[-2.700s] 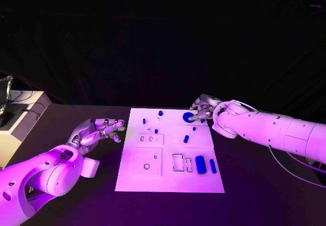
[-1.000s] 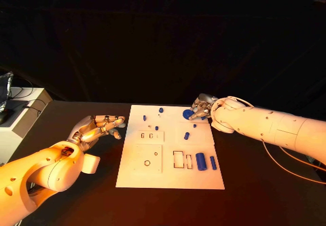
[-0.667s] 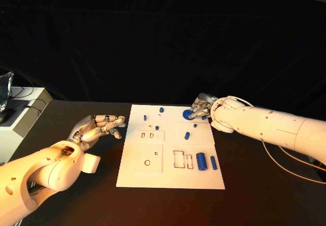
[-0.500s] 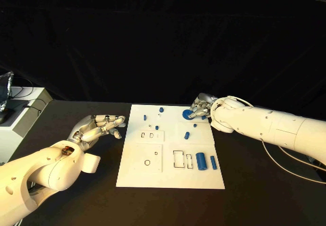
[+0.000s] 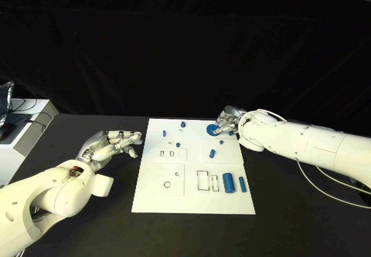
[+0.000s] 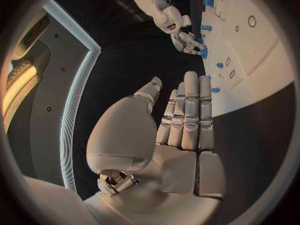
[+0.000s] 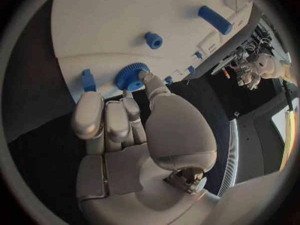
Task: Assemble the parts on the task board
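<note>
Head view: the white task board (image 5: pixel 193 198) lies lengthwise on the black bench (image 5: pixel 294 214), running away from the robot, with the left hand (image 5: pixel 112 145) just off its left edge and the right hand (image 5: pixel 225 124) at its far right corner. To the far left a pale cabinet (image 5: pixel 19 140) stands beside the bench. Near the board's near right side a thick blue cylinder (image 5: pixel 228 182) and a thinner blue bar (image 5: pixel 241 184) lie side by side, long axes along the board's length, next to two dark-edged rectangular slots (image 5: pixel 202 180). Small blue pegs (image 5: pixel 212 154) are scattered over the far half. The blue gear (image 5: pixel 210 128), a round toothed disc, lies flat at the far right corner; in the right wrist view the right hand's thumb tip touches the gear's (image 7: pixel 131 76) rim while the other fingers curl in beside it, and I cannot tell whether it is actually gripped. The left hand holds nothing, fingers straight and close together, above the bench
</note>
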Robot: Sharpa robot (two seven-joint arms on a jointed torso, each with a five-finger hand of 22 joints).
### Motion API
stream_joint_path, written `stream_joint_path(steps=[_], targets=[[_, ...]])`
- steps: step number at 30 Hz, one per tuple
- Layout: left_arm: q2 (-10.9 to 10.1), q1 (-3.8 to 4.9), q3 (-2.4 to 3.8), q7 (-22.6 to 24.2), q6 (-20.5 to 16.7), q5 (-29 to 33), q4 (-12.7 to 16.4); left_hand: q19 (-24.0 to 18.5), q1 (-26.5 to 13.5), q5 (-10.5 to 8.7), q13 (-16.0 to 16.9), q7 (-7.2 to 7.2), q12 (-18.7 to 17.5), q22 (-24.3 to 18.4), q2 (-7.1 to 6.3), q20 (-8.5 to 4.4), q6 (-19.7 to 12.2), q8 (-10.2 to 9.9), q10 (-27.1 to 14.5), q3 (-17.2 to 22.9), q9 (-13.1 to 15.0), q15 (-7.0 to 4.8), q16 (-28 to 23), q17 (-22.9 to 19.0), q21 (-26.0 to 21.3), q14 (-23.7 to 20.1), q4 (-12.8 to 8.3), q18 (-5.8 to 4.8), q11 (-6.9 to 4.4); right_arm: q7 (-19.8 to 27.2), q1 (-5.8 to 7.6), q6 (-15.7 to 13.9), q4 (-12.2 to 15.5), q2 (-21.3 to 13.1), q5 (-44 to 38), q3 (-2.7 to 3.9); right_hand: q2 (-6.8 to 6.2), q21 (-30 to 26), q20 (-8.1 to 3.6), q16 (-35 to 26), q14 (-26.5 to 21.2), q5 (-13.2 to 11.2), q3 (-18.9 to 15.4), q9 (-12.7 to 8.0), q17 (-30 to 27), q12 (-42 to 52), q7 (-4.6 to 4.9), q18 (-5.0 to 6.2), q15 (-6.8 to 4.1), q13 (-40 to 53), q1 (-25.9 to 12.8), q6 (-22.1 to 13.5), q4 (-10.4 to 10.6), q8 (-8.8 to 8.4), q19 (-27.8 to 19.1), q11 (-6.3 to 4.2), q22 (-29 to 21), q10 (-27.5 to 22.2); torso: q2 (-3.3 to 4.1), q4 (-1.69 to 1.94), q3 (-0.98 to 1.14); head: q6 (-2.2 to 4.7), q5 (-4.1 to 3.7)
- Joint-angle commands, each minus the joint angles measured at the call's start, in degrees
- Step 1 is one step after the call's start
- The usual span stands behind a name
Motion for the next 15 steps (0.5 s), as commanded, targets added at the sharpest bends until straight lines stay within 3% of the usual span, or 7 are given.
stream_joint_path(steps=[1, 10, 15], targets=[[0.13, 0.02, 0.05, 0.18, 1.16, 0.17, 0.07, -0.36, -0.31, -0.35, 0.05, 0.13, 0.32, -0.05, 0.29, -0.18, 0.05, 0.03, -0.38, -0.2, 0.06, 0.17, 0.11, -0.05, 0.27, -0.41, -0.22, 0.21, 0.12, -0.53, -0.29, -3.04, 1.04, -0.2, -3.39, -0.16, 0.82, 0.32, -1.03, -0.44, 0.05, -0.16, -0.01, 0.14, -0.08, -0.19, 0.46, -0.4, -0.45, 0.19, -0.03, 1.31, -0.43, 0.36, 4.06, -0.24, 7.66, 0.95, -0.05, 0.03, -0.01, 0.04, -0.03], [0.12, 0.01, 0.05, 0.27, 1.39, 0.25, -0.02, -0.32, -0.26, -0.33, 0.06, 0.13, 0.33, -0.12, 0.39, -0.15, 0.02, 0.04, -0.42, -0.22, 0.07, 0.17, 0.06, -0.1, 0.27, -0.42, -0.25, 0.25, 0.12, 0.31, -0.35, -12.64, 6.37, -1.62, -9.66, -0.14, 0.46, 0.43, -1.38, -0.7, 0.14, 0.16, -0.14, 0.1, -0.12, -0.72, 0.03, -0.61, -0.73, 0.72, -0.44, 2.39, -0.59, 0.32, 4.1, -0.58, 7.68, 1.79, -0.06, 0.03, -0.05, 0.29, 0.19], [0.16, 0.01, 0.05, 0.32, 1.46, 0.26, -0.08, -0.32, -0.26, -0.33, 0.06, 0.13, 0.33, -0.12, 0.39, -0.15, 0.02, 0.04, -0.42, -0.22, 0.07, 0.17, 0.06, -0.1, 0.27, -0.42, -0.25, 0.25, 0.12, 0.25, -0.38, -15.46, 10.21, -1.89, -14.73, -0.13, 0.23, 0.76, -1.41, -0.6, 0.17, -0.21, -0.16, 0.08, 0.17, -0.86, 0.0, -0.71, -0.76, 0.94, -0.34, 2.42, -0.42, 0.29, 4.13, -0.58, 7.76, 1.95, -0.07, 0.01, -0.04, 0.39, 0.33]])
